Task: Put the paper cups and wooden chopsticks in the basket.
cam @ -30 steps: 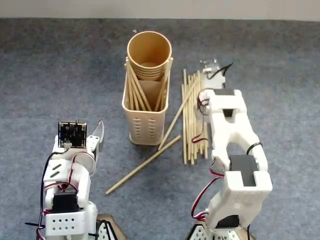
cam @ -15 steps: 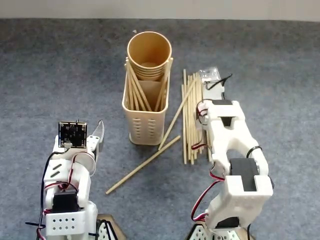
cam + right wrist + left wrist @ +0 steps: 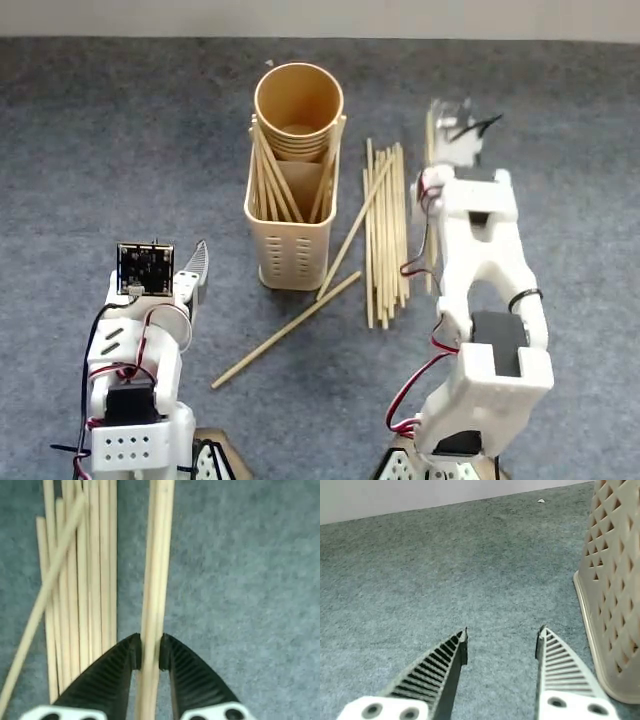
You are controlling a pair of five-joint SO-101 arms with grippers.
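Note:
A tall beige basket stands mid-table with stacked paper cups and several wooden chopsticks inside it. A loose bundle of chopsticks lies to its right, also seen as the bundle in the right wrist view. My right gripper is shut on a few chopsticks, held just right of the bundle; they show beside the right arm as the held sticks. My left gripper is open over bare carpet, left of the basket.
One chopstick lies diagonally on the carpet in front of the basket, and another leans slantwise from the bundle toward the basket's foot. Grey carpet covers the table. The left arm sits at the near left.
The right arm has risen a little and shifted slightly to the right, just clear of the bundle, carrying a few chopsticks in its shut gripper. The left arm has not moved.

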